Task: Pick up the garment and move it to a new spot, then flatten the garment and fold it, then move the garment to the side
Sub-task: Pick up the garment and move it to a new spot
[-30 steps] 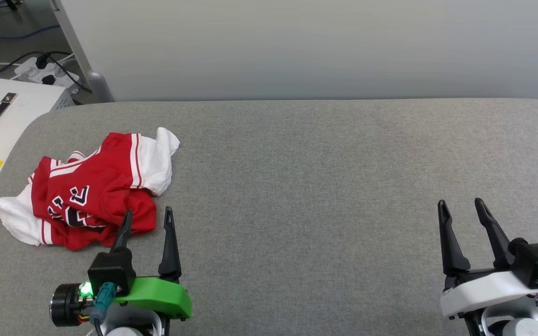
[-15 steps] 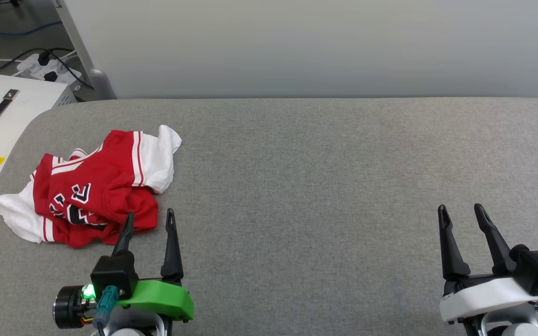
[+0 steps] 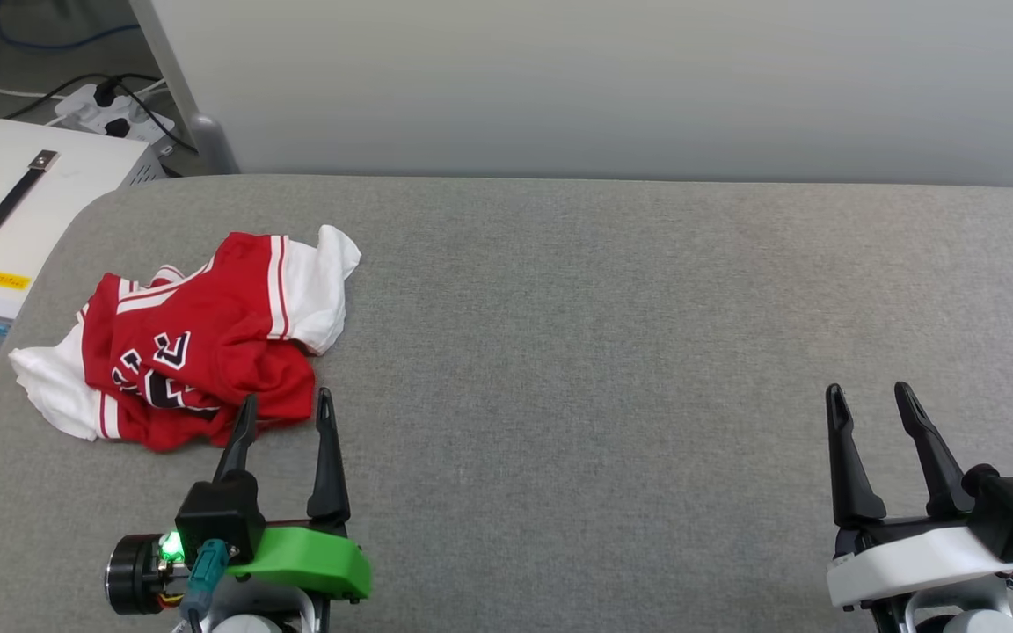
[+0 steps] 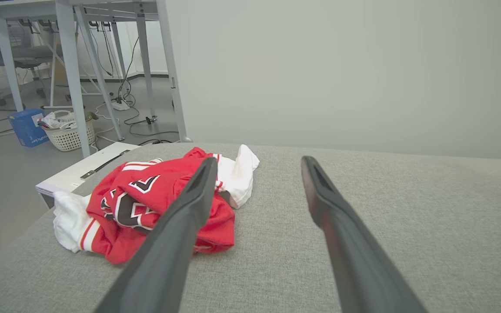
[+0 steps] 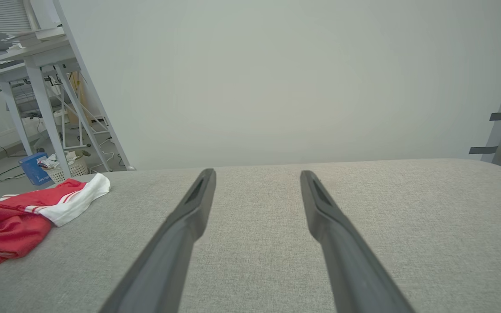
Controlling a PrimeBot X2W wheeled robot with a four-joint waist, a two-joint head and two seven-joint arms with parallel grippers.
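crumpled garment (image 3: 199, 343) lies on the bench (image 3: 603, 352) just ahead-left of the left hand (image 3: 287, 396), as before; only the robot has shifted. left hand and right hand (image 3: 868, 389) stay apart, empty.

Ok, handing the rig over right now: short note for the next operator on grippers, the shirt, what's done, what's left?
Left gripper: open, empty, fingertips well above the surface, short of the garment; no contact.
Right gripper: open, empty, over the grey padded surface, well apart from the garment.
The garment: a crumpled heap at the left end of the grey padded surface.
Done: nothing; not yet grasped.
Left: pick up, move, flatten, fold, set aside.
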